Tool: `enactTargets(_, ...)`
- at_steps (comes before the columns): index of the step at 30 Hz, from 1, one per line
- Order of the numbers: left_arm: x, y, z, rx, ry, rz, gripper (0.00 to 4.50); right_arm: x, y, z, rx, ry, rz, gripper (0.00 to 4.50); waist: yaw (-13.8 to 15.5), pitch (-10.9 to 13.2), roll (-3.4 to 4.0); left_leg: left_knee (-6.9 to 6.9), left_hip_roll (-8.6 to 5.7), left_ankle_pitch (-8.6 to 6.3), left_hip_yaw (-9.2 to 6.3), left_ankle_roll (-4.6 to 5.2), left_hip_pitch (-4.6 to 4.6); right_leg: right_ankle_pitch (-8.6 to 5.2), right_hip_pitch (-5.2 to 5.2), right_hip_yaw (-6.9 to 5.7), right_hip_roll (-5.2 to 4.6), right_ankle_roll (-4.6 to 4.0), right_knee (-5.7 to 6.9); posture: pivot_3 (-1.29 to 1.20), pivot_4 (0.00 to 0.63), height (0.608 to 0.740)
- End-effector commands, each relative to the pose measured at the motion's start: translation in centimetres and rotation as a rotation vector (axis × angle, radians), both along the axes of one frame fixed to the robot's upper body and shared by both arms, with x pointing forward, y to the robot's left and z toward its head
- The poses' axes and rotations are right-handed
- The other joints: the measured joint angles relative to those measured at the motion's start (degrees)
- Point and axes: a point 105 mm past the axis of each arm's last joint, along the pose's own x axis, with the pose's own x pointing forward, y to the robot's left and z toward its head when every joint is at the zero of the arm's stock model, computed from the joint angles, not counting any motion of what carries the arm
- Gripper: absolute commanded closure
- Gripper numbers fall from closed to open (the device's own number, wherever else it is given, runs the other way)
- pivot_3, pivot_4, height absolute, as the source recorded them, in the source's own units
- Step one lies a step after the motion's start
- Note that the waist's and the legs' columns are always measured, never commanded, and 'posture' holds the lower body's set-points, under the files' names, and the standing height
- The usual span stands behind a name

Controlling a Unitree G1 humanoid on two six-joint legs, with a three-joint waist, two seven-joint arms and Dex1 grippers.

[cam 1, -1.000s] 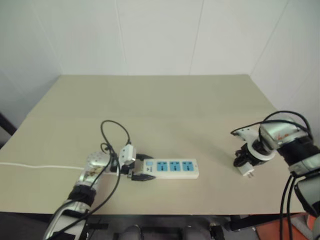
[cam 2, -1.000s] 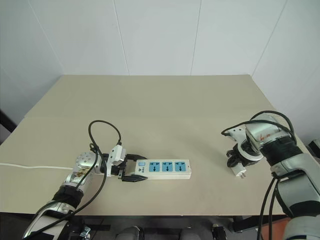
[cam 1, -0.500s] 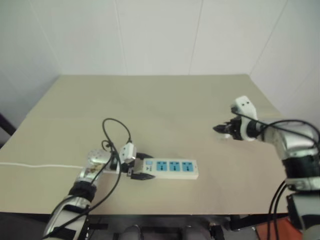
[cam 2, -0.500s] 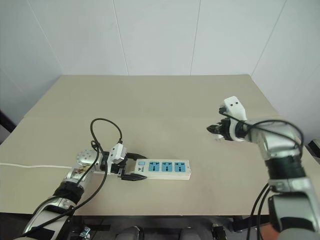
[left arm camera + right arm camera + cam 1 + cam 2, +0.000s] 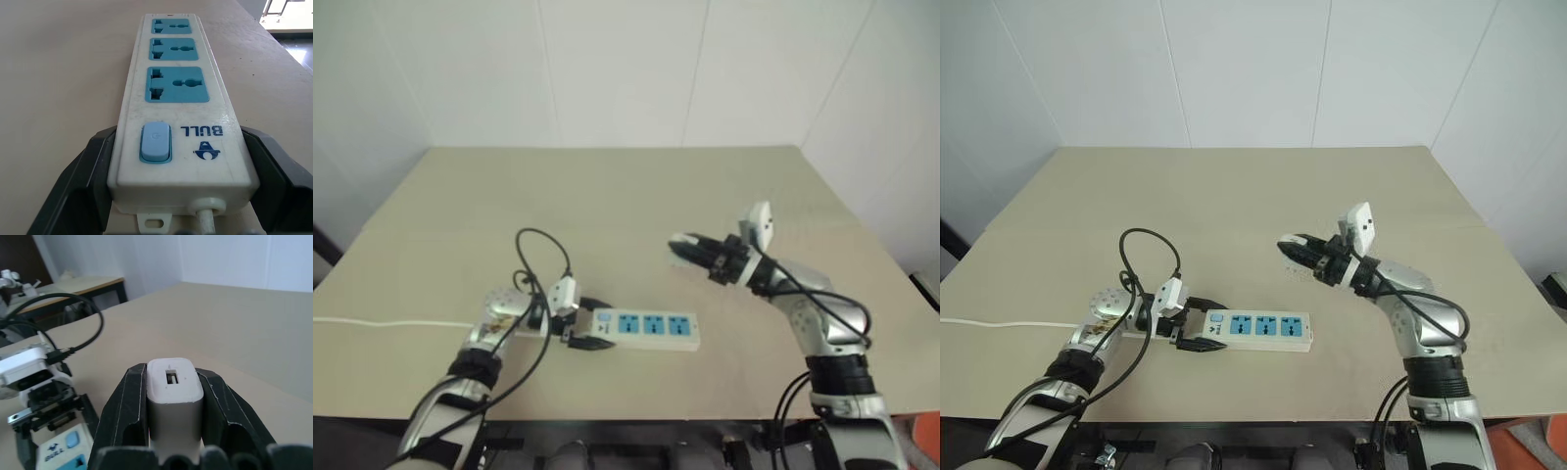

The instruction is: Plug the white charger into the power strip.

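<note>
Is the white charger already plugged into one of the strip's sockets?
No: the white charger sits between the right gripper's fingers, above the table.

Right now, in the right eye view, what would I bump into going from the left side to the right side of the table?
Thin white cord → left pincer, shut on the power strip's switch end → power strip → white charger held in the right pincer.

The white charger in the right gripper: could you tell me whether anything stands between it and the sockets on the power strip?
Nothing visible does. The white charger is held above bare table, and the power strip's three blue sockets lie uncovered.
</note>
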Motion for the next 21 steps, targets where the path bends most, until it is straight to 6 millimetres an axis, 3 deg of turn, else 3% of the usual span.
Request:
enactTargets(1,-0.4,0.8,-1.3,0.083,0.046,-0.002,1.23,-1.2,1.5,0.6,0.022,-0.088,0.084,3.34,0.01,0.00,0.00,-0.01,0.01,0.00,0.00,0.00,0.00,0.00,0.00,0.00,0.02,0.00,0.00,0.00,0.150,0.740)
enactTargets(11,-0.6,0.8,-1.2,0.086,0.047,-0.010,1.23,-2.1,4.8,-3.1,-0.046,-0.152,0.223,3.34,-0.08,0.00,-0.01,-0.02,0.11,0.00,-0.01,0.00,0.01,-0.01,-0.02,0.00,0.13,-0.01,-0.01,0.00,0.150,0.740)
enactTargets(21,-0.8,0.4,-1.5,0.062,0.053,0.027,1.23,-3.0,6.1,-3.8,-0.030,-0.154,0.298,3.34,-0.03,0.00,-0.01,-0.03,0.13,0.00,-0.01,-0.01,0.02,0.02,-0.02,0.00,0.15,-0.07,0.00,0.00,0.150,0.740)
